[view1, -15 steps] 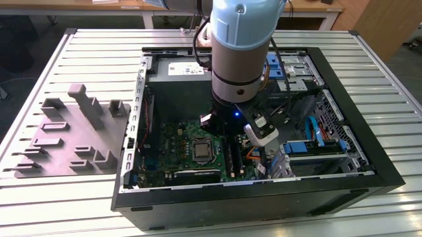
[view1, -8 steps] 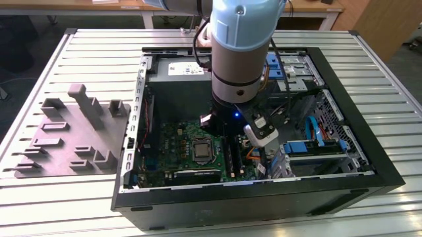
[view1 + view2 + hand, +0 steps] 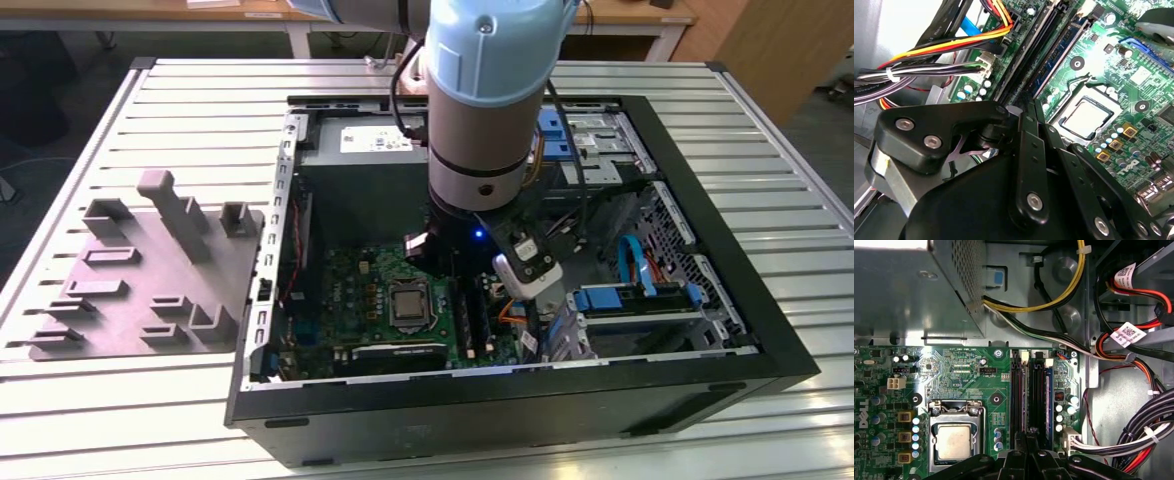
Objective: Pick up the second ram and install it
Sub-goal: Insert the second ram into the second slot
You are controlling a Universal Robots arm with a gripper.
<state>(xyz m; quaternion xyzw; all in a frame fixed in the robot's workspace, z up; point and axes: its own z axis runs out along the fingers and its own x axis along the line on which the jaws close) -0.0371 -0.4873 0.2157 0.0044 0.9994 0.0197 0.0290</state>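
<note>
I count one arm (image 3: pixel 483 110), one open computer case (image 3: pixel 694 160), one processor (image 3: pixel 956 441), one grey holder tray (image 3: pixel 127 290) and one power supply box (image 3: pixel 360 150).

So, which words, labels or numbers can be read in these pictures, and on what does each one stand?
Nothing can be quoted with certainty; each print is too small to read.
White cable tags: print too small to read.
Sticker on the power supply: too small to read.
White lettering on the motherboard: too small to read.
</note>
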